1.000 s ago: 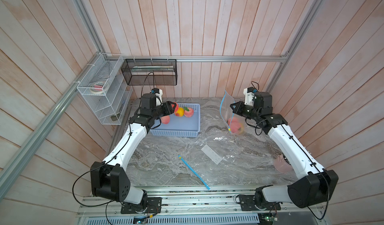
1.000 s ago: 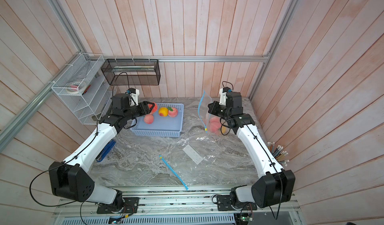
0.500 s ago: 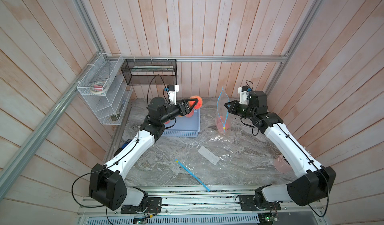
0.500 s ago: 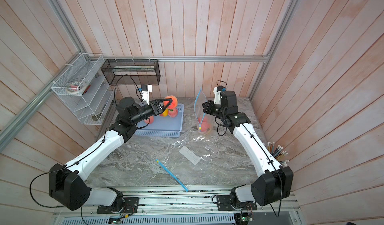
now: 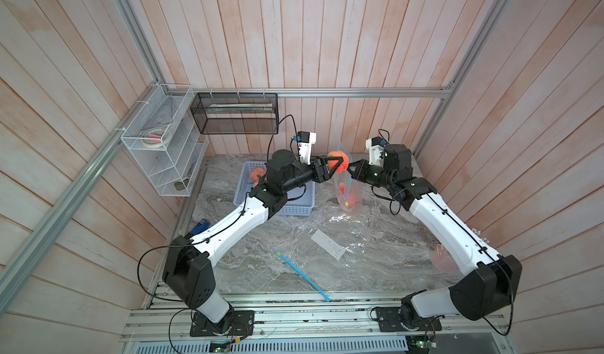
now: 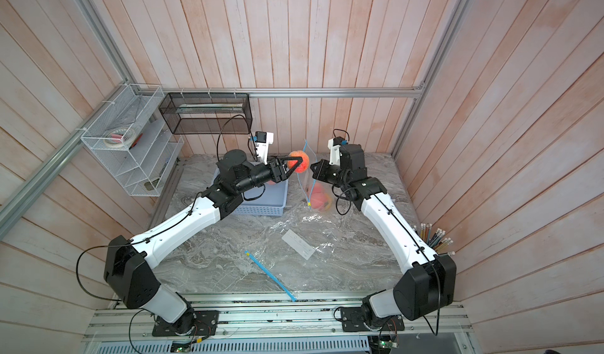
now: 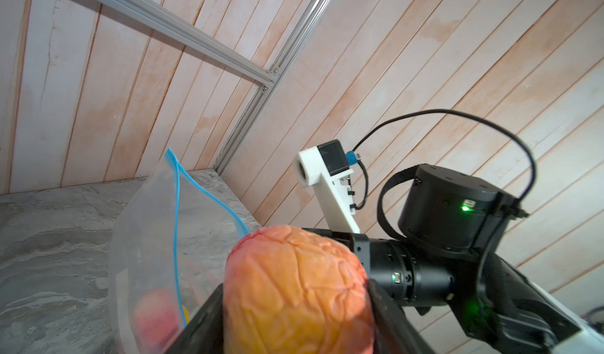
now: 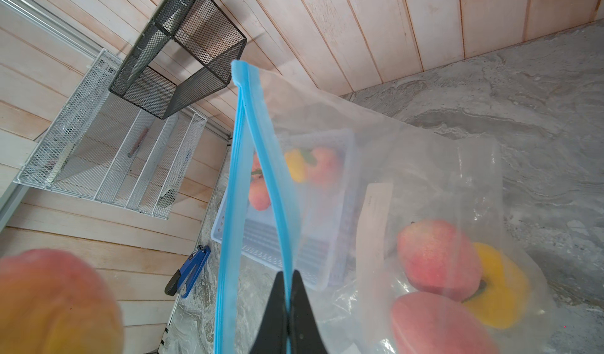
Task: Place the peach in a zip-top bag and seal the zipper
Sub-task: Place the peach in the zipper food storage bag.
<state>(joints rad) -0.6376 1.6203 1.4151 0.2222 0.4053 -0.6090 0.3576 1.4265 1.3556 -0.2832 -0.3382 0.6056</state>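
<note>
Just beside the raised mouth of the zip-top bag point(image 5: 346, 190), holds the peach point(image 7: 297, 290) aloft in the left gripper point(image 5: 336, 165), jaws part-spread around it, poised for dropping in. Pinches one zipper strip point(image 8: 268, 179) in the fully closed right gripper point(image 8: 289, 282), so hangs the bag upright with its mouth parted.

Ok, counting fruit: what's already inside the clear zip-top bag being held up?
Inside the clear blue-zippered plastic bag: two pink peaches and one yellow fruit. Whatever lies beneath them is hidden.
</note>
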